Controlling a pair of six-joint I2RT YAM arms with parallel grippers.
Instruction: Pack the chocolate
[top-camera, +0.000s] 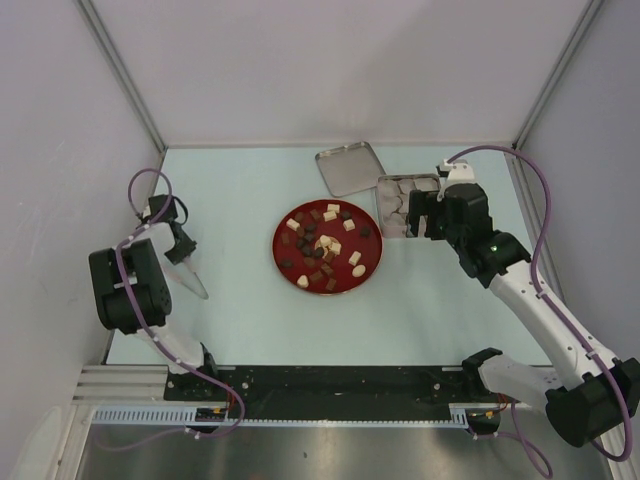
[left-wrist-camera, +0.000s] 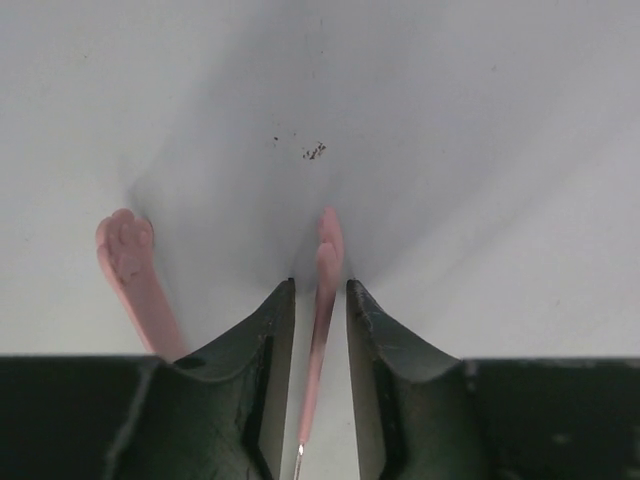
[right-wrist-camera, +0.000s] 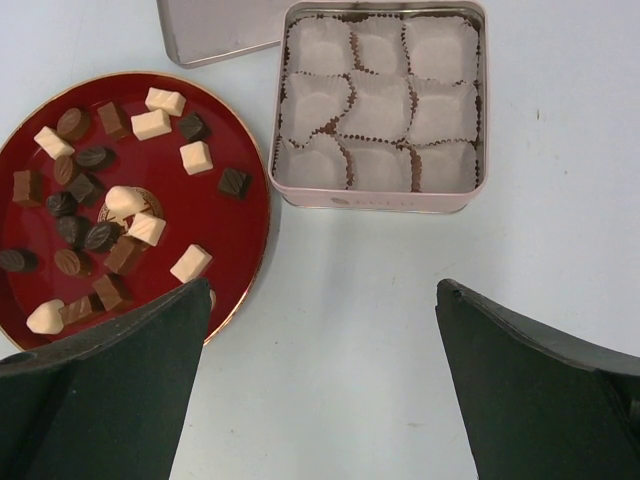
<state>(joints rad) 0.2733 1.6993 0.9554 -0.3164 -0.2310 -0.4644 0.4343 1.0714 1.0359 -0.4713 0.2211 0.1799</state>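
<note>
The chocolate (right-wrist-camera: 122, 198) all lies on the plate (right-wrist-camera: 245, 240) beside the unfilled tin (right-wrist-camera: 380, 200), so the left gripper (left-wrist-camera: 320, 290), closing around one arm of the tongs (left-wrist-camera: 327, 245), should pinch a single piece gently, with the right gripper (right-wrist-camera: 322, 290), wide open by the tin, held clear.

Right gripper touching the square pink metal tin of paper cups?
Apart. The right wrist view shows a strip of bare table between the open right gripper and the square pink metal tin.

The tin (right-wrist-camera: 370, 198) and lid (top-camera: 350, 168) look dull metal, the cups (right-wrist-camera: 315, 100) crimped paper, the plate (right-wrist-camera: 240, 225) glossy, the counter (right-wrist-camera: 350, 350) smooth matt.
</note>
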